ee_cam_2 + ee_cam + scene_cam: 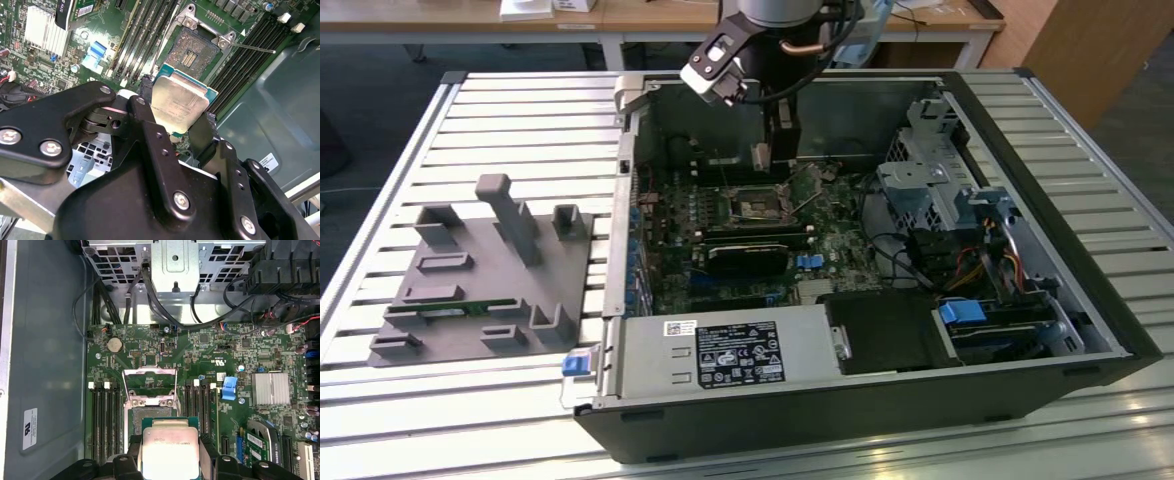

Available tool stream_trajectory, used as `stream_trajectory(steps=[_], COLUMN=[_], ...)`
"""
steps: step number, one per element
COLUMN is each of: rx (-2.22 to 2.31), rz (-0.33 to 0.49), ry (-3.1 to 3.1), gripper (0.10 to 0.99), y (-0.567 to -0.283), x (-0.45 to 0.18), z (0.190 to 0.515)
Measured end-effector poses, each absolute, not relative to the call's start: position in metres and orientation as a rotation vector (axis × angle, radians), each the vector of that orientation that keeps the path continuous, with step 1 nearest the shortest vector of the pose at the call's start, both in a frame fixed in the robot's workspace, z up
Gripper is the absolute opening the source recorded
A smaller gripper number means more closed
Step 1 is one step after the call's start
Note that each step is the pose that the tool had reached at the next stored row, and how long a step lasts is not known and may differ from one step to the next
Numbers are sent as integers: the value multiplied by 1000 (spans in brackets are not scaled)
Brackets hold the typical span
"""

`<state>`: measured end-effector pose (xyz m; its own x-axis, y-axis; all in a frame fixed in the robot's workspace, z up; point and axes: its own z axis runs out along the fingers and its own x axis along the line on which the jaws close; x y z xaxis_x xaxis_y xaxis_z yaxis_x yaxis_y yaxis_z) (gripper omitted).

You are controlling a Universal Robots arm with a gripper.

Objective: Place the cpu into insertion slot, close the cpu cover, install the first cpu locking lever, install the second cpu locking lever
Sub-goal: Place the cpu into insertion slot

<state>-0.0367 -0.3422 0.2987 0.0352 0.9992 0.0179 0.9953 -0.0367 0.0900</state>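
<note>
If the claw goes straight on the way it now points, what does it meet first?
Likely the square black insertion slot, open just beyond the square silvery-beige metal cpu gripped in the claw. Depth is unclear; it may land on the green board beside the slot instead.

Robotics laboratory or workshop. An open desktop computer case (pixel 854 420), its circuit board (pixel 834 205) exposed, lies on a slatted metal surface (pixel 520 110) beside a grey moulded fixture (pixel 454 300), with a robot arm (pixel 781 12) reaching in from above. Wooden desks (pixel 654 18) stand behind on a dark floor (pixel 374 90).
</note>
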Motion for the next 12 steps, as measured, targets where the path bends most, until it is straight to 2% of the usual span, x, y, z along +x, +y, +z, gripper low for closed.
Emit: stream_trajectory(steps=[12], rx=[2222], rz=[117], ry=[2143], gripper=[537], y=[-342], x=[-37], z=[296])
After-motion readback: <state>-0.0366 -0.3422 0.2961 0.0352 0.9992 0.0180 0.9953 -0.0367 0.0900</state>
